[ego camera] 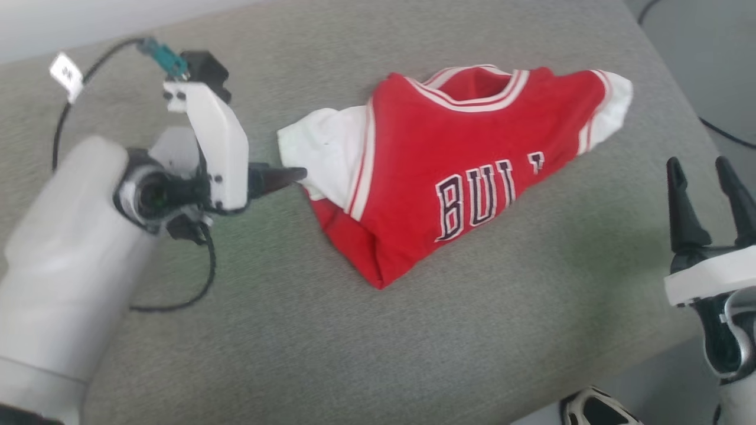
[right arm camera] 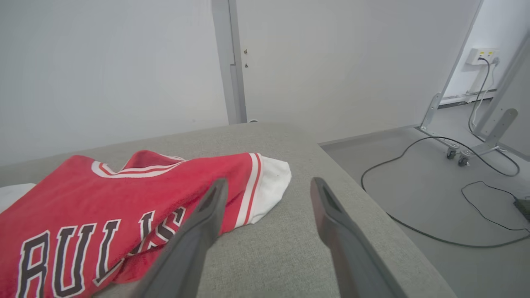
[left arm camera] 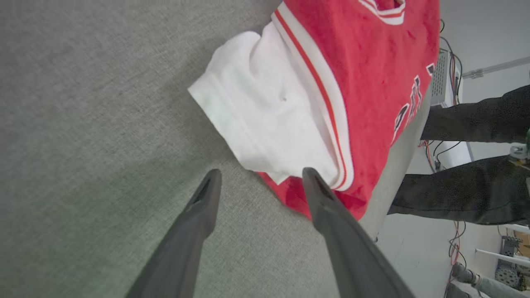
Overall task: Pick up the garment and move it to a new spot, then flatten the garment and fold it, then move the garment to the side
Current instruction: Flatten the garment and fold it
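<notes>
Your left gripper (left arm camera: 261, 174) is wide open and empty, just beside the white sleeve (ego camera: 322, 150) of the red Bulls jersey (ego camera: 449, 147); your right gripper (ego camera: 703, 168) is also open, empty.

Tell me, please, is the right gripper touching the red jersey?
Apart. The head view shows bare grey cushion between the right gripper and the red jersey.

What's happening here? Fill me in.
A two-armed robot is working on a red jersey lying crumpled on a grey padded surface. Its left gripper, open, points at the jersey's white sleeve with nothing gripped. The right gripper hangs open, off to the jersey's other side. The jersey isn't flattened or folded.
</notes>
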Controlling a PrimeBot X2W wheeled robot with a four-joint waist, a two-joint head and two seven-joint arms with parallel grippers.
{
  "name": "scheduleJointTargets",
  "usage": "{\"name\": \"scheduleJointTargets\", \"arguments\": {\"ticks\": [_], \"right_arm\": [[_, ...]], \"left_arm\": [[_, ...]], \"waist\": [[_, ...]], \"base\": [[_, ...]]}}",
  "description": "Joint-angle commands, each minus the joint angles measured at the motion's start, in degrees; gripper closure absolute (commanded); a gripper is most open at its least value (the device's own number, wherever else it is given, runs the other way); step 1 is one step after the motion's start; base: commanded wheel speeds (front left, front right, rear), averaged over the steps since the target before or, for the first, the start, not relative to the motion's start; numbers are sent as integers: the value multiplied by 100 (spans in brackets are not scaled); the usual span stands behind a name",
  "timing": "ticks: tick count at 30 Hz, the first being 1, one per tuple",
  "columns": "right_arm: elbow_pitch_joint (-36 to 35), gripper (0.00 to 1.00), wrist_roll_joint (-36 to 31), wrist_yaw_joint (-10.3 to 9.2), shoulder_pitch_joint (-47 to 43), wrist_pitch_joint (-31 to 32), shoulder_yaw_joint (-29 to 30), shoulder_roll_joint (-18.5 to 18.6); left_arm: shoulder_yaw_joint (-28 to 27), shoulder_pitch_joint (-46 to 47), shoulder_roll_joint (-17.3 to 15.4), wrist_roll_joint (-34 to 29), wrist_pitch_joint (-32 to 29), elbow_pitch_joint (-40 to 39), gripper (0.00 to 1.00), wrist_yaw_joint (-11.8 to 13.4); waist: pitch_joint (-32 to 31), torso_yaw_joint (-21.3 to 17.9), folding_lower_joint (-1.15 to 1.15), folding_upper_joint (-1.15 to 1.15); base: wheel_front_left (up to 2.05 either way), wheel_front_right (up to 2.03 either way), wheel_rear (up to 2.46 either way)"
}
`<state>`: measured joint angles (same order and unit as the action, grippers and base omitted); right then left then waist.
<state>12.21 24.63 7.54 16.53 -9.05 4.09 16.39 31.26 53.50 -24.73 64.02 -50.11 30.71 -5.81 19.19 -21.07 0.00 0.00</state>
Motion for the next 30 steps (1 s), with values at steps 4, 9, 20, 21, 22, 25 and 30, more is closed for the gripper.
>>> {"name": "scheduleJointTargets", "arguments": {"ticks": [4,9,20,21,22,25,30], "right_arm": [[-93,0,-26,-10,-49,-15,-17,-123],[-152,0,15,-10,53,-66,-89,-249],[54,0,86,-10,253,-212,-246,-346],[73,0,87,-10,266,-219,-252,-352],[89,0,86,-10,277,-221,-255,-356],[112,0,81,-10,297,-223,-252,-333],[51,0,34,-10,285,-177,-198,-240]], "left_arm": [[23,306,-9,-36,-217,169,0,164],[195,563,8,-260,-312,541,0,263],[110,767,348,84,-500,1220,100,111],[119,807,344,73,-487,1228,100,97],[123,838,351,62,-464,1245,100,74],[129,907,347,21,-350,1302,100,27],[84,964,229,-52,-65,1425,100,-34]], "waist": [[142,-180,0,0],[366,-320,0,0],[653,-391,0,0],[661,-384,0,0],[664,-371,0,0],[642,-288,0,0],[513,-42,0,0]], "base": [[0,0,0],[0,0,0],[0,0,0],[0,0,0],[0,0,0],[0,0,0],[0,0,0]]}}
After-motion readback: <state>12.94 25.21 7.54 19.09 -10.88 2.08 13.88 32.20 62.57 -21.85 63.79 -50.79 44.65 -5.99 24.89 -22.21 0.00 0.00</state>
